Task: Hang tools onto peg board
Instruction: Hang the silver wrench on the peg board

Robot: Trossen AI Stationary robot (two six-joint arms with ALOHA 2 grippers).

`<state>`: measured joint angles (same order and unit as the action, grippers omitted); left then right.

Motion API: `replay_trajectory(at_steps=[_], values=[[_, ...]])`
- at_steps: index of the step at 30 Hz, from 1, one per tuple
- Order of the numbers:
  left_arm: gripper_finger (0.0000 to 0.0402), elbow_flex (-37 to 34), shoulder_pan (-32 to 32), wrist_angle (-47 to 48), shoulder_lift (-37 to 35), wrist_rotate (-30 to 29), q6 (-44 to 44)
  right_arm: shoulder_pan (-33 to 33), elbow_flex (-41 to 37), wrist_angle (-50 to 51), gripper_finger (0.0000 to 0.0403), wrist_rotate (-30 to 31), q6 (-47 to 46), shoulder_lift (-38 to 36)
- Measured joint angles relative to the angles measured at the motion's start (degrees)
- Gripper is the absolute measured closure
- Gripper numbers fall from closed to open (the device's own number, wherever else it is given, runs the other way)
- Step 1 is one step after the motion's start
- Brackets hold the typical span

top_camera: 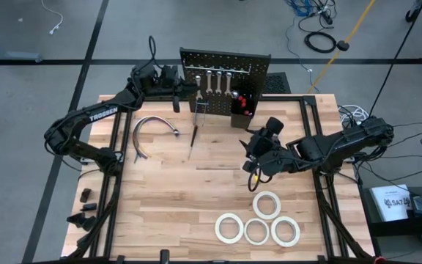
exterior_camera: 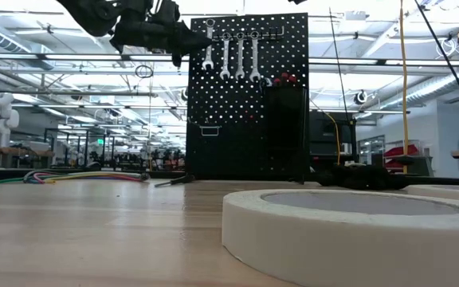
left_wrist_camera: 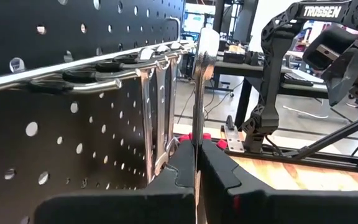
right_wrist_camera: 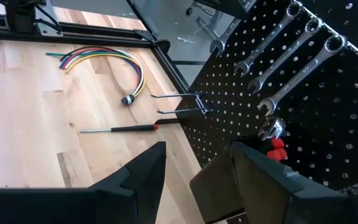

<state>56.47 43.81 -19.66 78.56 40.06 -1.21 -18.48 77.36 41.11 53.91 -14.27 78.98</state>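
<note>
The peg board (top_camera: 224,73) stands at my table's (top_camera: 160,213) 12 o'clock edge, three wrenches (exterior_camera: 239,56) hanging along its top rail. The left wrist view shows me the left gripper (left_wrist_camera: 196,163) pinching a fourth wrench (left_wrist_camera: 201,81) upright beside that rail. My right gripper (top_camera: 258,165), at 3 o'clock of centre, has fingers parted, empty. Its wrist view alone shows a screwdriver (right_wrist_camera: 120,129) lying flat. Four tape rolls (top_camera: 258,220) sit toward 5 o'clock.

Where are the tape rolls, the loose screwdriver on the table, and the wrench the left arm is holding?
Tape rolls (top_camera: 267,204), high view, on the topmost roll's white ring.
Screwdriver (right_wrist_camera: 114,129), right wrist view, on its metal shaft.
Wrench (left_wrist_camera: 199,93), left wrist view, mid-shaft, above the left gripper (left_wrist_camera: 196,163).
</note>
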Motion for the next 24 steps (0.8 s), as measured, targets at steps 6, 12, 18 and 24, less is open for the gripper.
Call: replay_trajectory(at_steps=[6, 12, 18, 24], values=[[0.0401, 0.0, 0.1, -0.5, 0.0, -1.2, 0.0, 0.0, 0.0, 0.0, 0.0227, 0.0, 0.0, 0.0], [0.0401, 0.0, 0.1, -0.4, 0.0, -3.7, 0.0, 0.0, 0.0, 0.0, 0.0227, 0.0, 0.0, 0.0], [0.0401, 0.0, 0.1, -0.4, 0.0, -4.4, -1.4, 0.0, 0.0, 0.0, 0.0227, 0.0, 0.0, 0.0], [0.0401, 0.0, 0.1, -0.4, 0.3, -4.6, -1.6, 0.0, 0.0, -0.1, 0.0227, 0.0, -0.1, 0.0]])
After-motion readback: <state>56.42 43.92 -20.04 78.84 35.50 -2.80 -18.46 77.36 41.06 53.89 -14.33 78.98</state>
